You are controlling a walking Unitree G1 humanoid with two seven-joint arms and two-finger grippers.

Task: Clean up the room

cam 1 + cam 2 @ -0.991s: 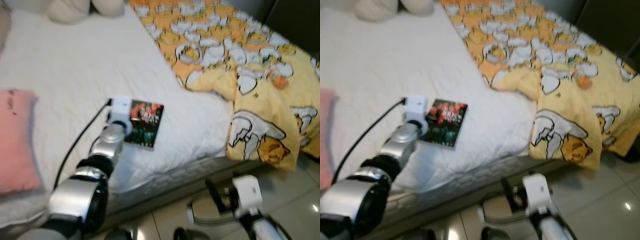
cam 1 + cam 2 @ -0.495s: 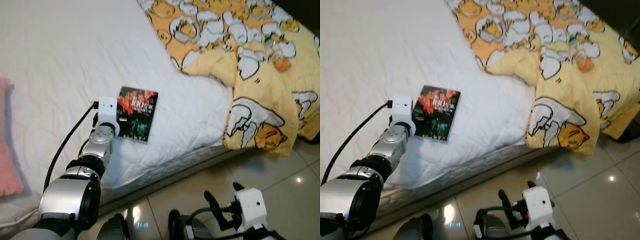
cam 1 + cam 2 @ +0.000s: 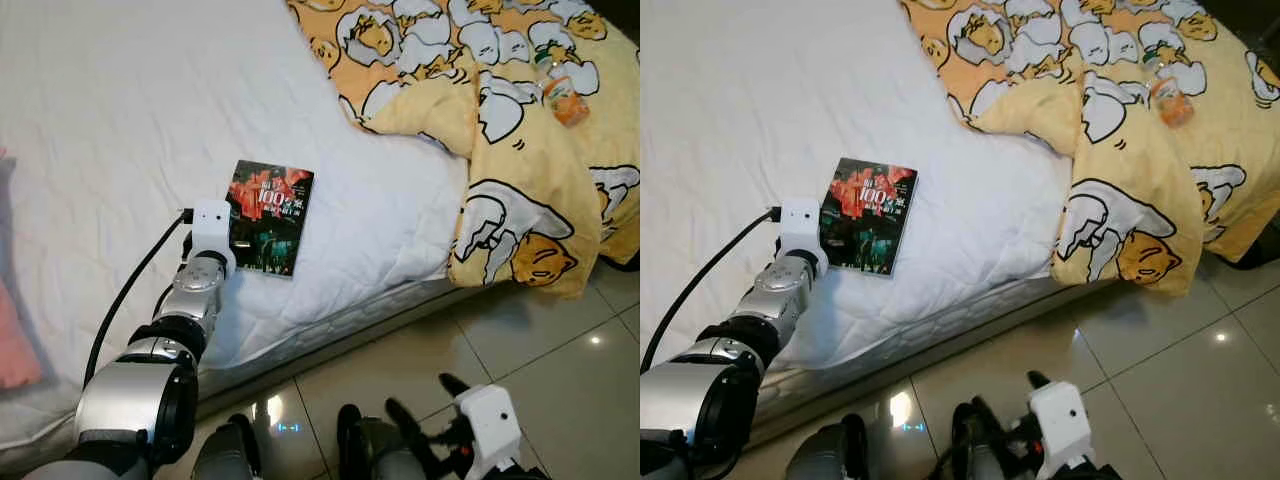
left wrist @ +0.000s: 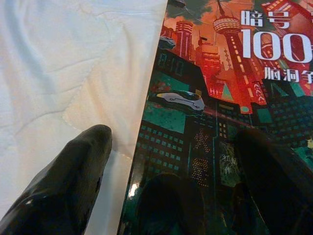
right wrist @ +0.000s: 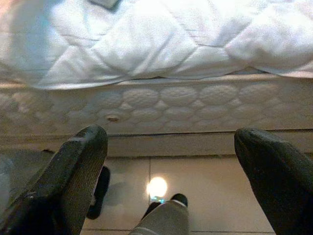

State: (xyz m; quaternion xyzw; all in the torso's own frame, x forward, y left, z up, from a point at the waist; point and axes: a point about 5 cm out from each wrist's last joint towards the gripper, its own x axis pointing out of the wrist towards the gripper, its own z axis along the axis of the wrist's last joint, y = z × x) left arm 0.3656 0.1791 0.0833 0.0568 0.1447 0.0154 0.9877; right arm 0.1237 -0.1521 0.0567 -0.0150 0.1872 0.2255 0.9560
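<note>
Straddling the book's (image 4: 215,122) edge, left gripper (image 4: 171,161) jaws spread, right gripper (image 5: 171,161) open over the floor, book cropped.

Book (image 4: 220,112) cut off at the wrist picture's edges, title partly lost. Pink pillow (image 3: 12,340) cropped to a sliver at the frame edge. Bottle (image 3: 562,92) on the quilt (image 3: 520,170) too small to read. Right gripper (image 5: 171,181) partly cropped.

A home bedroom: bed (image 3: 120,120) with cartoon-print quilt (image 3: 500,130), tiled floor (image 3: 560,360).
</note>
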